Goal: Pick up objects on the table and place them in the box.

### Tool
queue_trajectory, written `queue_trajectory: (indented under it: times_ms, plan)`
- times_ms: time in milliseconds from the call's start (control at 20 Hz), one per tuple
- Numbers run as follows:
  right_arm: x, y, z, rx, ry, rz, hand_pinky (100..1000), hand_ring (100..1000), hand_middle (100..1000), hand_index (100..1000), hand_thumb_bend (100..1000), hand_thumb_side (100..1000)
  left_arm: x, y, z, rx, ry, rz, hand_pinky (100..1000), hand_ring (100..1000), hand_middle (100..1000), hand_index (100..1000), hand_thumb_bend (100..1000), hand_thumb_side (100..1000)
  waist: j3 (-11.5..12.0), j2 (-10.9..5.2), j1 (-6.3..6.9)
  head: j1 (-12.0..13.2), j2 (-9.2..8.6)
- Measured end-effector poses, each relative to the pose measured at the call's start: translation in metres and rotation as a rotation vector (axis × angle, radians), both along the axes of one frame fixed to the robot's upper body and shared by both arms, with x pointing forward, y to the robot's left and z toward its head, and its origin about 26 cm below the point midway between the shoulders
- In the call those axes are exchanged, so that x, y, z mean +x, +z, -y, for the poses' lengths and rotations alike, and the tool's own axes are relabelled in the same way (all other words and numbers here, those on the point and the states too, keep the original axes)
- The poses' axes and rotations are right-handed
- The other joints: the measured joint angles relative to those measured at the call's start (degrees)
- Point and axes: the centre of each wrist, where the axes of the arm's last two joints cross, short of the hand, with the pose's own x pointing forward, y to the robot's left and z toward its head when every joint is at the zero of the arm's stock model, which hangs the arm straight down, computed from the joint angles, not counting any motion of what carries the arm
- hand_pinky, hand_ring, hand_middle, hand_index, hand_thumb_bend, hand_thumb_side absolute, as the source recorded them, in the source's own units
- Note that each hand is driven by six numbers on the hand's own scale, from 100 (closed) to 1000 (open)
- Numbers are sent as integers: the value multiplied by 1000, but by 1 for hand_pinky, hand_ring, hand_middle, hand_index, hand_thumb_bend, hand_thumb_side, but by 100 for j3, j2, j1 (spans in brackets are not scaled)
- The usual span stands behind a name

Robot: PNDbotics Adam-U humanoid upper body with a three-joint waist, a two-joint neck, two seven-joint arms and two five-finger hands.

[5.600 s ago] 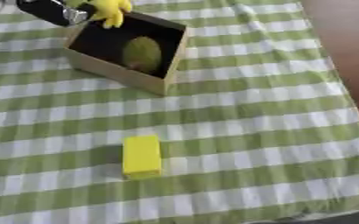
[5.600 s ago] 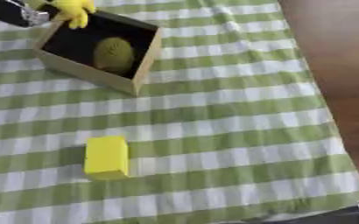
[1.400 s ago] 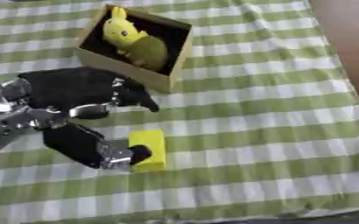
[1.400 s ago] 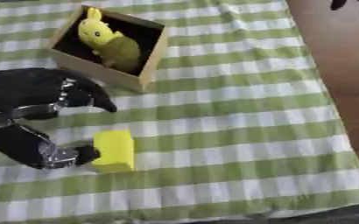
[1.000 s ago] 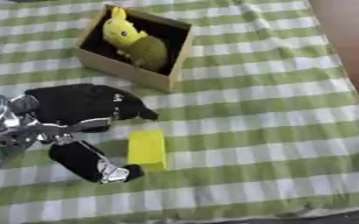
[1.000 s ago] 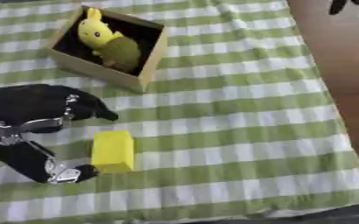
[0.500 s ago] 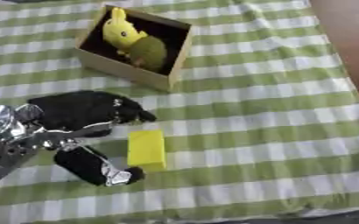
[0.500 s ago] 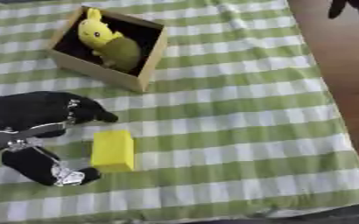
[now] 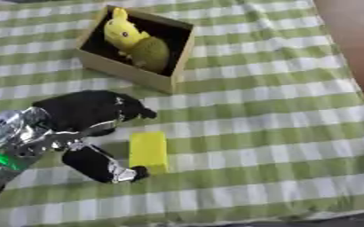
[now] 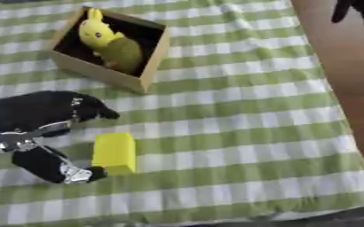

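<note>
While left hand (image 9: 84, 117) spreads open, holding nothing: yellow block (image 9: 148, 151) between thumb and fingers (image 9: 142, 112); box (image 9: 131, 73) beyond.

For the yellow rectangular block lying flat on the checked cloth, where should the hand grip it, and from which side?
Probably across the near and far end faces of the yellow rectangular block, coming from the left. It lies flat with its long axis running away from the robot. The left hand is already open at its left side, thumb near the near corner.
</note>
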Motion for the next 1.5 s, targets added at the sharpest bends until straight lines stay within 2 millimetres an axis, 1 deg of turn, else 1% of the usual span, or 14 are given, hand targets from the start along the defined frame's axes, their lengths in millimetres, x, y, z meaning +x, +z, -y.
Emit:
queue_trajectory:
  times_ms: [250, 500, 850, 900, 950, 1000, 1050, 1100, 1150, 1250, 1300, 1350, 1400, 1500]
  plan:
    - [0, 0, 0, -3, 1, -4, 1000, 1000, 459, 896, 100, 526, 11, -16, 1, 17, 15, -6, 894, 915, 774, 942, 513, 739, -30, 0, 0, 6, 0]
    - [0, 0, 0, -7, 0, -6, 1000, 1000, 458, 897, 100, 527, 17, -26, 5, 42, 1, -11, 885, 905, 736, 911, 504, 757, -61, 0, 0, 24, 0]
    - [0, -2, 0, -8, -2, -11, 1000, 1000, 458, 897, 100, 527, 18, -31, 6, 58, -6, -14, 884, 903, 732, 908, 501, 755, -65, 0, 29, 45, 0]
    - [0, -3, 0, -7, -2, -12, 1000, 1000, 457, 898, 100, 527, 18, -32, 6, 59, -4, -15, 862, 882, 675, 874, 450, 649, -65, 0, 29, 46, 0]
    - [0, -3, 0, -7, -2, -12, 1000, 1000, 457, 898, 100, 527, 18, -32, 6, 59, -6, -14, 857, 878, 667, 869, 438, 623, -67, 0, 29, 48, 0]
    - [0, -3, 0, -7, -2, -12, 1000, 1000, 457, 898, 100, 527, 18, -33, 7, 62, -9, -11, 846, 869, 648, 857, 384, 488, -71, 0, 29, 49, 0]
    - [0, -3, 0, -7, -2, -13, 1000, 1000, 457, 898, 100, 527, 18, -34, 7, 65, -13, -7, 844, 867, 644, 855, 369, 457, -75, 0, 29, 49, 0]
    - [0, -4, 1, -7, -3, -16, 1000, 1000, 457, 898, 100, 527, 17, -34, 8, 64, -17, -2, 831, 854, 621, 843, 318, 400, -76, 0, 29, 49, 0]
    - [0, -4, 1, -8, -4, -19, 1000, 1000, 457, 898, 100, 527, 17, -34, 9, 61, -20, 2, 826, 850, 613, 840, 302, 368, -76, 0, 29, 49, 0]
    - [0, -5, 2, -8, -7, -20, 1000, 1000, 457, 899, 100, 527, 15, -32, 10, 49, -23, 12, 807, 831, 585, 814, 229, 277, -72, 0, 29, 49, 0]
    - [0, -5, 2, -9, -7, -20, 1000, 1000, 457, 899, 100, 527, 14, -32, 10, 41, -23, 16, 789, 810, 559, 788, 191, 210, -64, 0, 29, 49, 0]
    - [0, -5, 2, -11, -8, -20, 1000, 1000, 457, 899, 100, 527, 13, -30, 11, 33, -24, 19, 779, 797, 543, 773, 167, 208, -61, 0, 29, 49, 0]
    - [0, -5, 2, -12, -8, -21, 1000, 1000, 457, 899, 100, 527, 11, -29, 10, 24, -23, 20, 765, 776, 522, 752, 121, 206, -60, 0, 29, 49, 0]
    - [0, -5, 2, -12, -9, -20, 1000, 1000, 458, 899, 100, 526, 7, -26, 10, 5, -24, 17, 741, 742, 487, 716, 100, 210, -58, 0, 29, 49, 0]
